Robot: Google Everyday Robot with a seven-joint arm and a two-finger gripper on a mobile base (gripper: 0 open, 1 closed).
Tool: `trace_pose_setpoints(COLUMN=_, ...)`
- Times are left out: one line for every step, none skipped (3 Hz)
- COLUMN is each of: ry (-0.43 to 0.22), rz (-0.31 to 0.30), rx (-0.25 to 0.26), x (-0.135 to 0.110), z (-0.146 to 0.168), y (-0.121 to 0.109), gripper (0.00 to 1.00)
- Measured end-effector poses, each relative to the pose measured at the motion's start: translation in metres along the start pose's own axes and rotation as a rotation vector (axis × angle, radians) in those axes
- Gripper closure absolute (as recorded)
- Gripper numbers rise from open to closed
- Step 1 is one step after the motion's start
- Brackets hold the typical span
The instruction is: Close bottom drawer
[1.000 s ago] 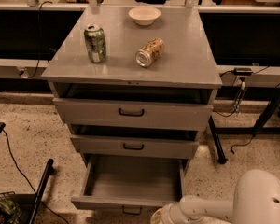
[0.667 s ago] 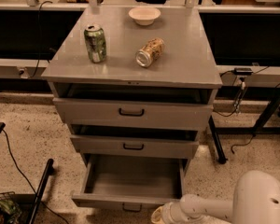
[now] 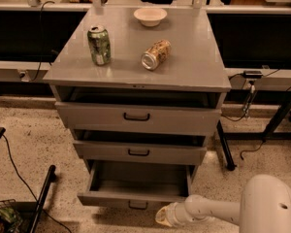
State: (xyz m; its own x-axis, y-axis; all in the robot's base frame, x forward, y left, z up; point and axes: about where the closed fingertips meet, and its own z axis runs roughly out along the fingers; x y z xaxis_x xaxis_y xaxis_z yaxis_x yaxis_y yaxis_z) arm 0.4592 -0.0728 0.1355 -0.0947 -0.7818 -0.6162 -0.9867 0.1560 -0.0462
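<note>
**A:** Now that a second has gone by, what is different?

**B:** The bottom drawer [image 3: 106, 199] sits a little further into the cabinet [image 3: 189, 62] than it did. It is still pulled well out, with its inside bare to view. The gripper [image 3: 161, 216] has moved in and slightly left along with it. The cans, the bowl and the two upper drawers lie as they did.

**A:** Is there any writing to read?

**B:** None that I can make out. The green can [image 3: 99, 45] stands upright on the left of the cabinet top, its print only pale smudges. The gold can [image 3: 155, 55] lies on its side just right of it, one end turned toward the front. The white bowl [image 3: 150, 16] sits near the back edge and is plain.

**A:** Where is the drawer against the gripper?

**B:** It is the lowest of three, under the middle drawer [image 3: 138, 152] and the top drawer [image 3: 137, 118], both slightly ajar. The gripper is low in front of it, just below and to the right of the small dark handle [image 3: 138, 205], close under the front panel. The white arm [image 3: 208, 210] runs off to the lower right. Whether the gripper touches the panel, I cannot tell.

**A:** And its grip?

**B:** It is shut; I cannot tell whether it has hold of anything.
</note>
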Motion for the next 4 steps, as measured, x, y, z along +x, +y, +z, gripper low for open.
trace_pose_setpoints(ry=0.012, rz=-0.022, rx=0.019, x=-0.015, z=0.009, y=-0.036, gripper=1.0)
trace_pose_setpoints(ry=0.012, rz=-0.022, rx=0.019, x=-0.015, z=0.009, y=-0.036, gripper=1.0)
trace_pose_setpoints(ry=0.001, rz=-0.012, rx=0.043, x=-0.008, z=0.01, y=-0.039, gripper=1.0)
trace_pose_setpoints(ry=-0.039, rz=-0.022, rx=0.082, x=-0.006, z=0.02, y=-0.053, gripper=1.0)
